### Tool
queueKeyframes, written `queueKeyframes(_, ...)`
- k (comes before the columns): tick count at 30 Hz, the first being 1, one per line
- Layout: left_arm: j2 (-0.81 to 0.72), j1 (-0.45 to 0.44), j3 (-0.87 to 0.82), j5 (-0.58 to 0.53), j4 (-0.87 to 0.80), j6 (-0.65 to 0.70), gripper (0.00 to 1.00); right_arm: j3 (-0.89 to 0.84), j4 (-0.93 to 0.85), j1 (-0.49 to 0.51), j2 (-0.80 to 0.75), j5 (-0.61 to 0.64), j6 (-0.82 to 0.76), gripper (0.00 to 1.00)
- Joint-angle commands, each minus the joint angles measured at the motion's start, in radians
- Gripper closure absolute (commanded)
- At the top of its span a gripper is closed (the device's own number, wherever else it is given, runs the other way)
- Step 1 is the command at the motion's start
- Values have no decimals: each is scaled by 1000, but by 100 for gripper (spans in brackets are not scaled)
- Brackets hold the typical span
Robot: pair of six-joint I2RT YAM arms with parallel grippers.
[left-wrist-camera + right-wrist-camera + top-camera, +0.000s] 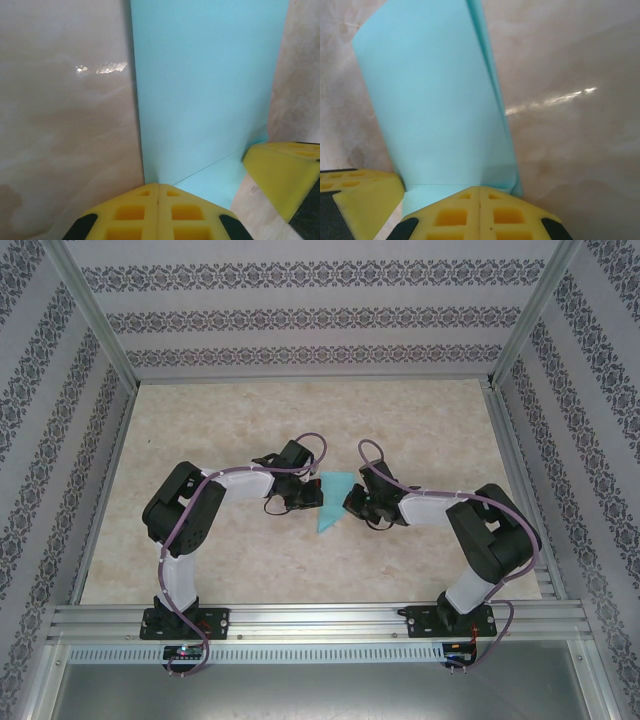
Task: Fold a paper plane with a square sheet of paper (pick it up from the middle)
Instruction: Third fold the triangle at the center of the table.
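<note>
- The left gripper (158, 187) has its two yellow fingers (130, 215) closed pad to pad. One thin seam runs between them, and nothing is seen clamped in it.
- Its tip sits at the near edge of the teal-blue paper (205, 90), at the spot where a crease (220, 161) runs off to the right. Whether the tip presses on the paper cannot be told.
- The right gripper (480, 190) has its yellow fingers (510, 217) closed flush in the same way, with nothing visible between them.
- Its tip meets the near edge of the paper (430, 100). Stacked layers show along the paper's right side, so it is folded there.
- Each wrist view catches a yellow finger of the opposite gripper at the paper's edge: the right one at lower right (277, 172), the left one at lower left (365, 195).
- From above, the left gripper (306, 495) and right gripper (352, 502) face each other, with the paper (334, 498) between them and just beside both.
- The paper narrows to a point toward the near edge.
- It lies on the marble-patterned table (250, 560), about mid-width.
- The left arm (185, 510) and right arm (490, 530) are bent, elbows outward.
- The bases stand on an aluminium rail (320, 620).
- Patterned walls (300, 320) enclose the table.
</note>
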Motion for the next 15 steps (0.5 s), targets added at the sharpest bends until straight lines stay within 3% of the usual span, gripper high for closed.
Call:
queueKeyframes(1, 30, -7, -52, -70, -58, -7, 100, -25, -59, -31, -28, 92, 13, 100)
queueKeyframes(7, 33, -7, -57, -56, -47, -4, 100, 16, -61, -37, -60, 66, -35, 100)
queueKeyframes(15, 30, -7, -50, -53, -44, -3, 100, 8, -40, 76, -183, 103, -33, 100)
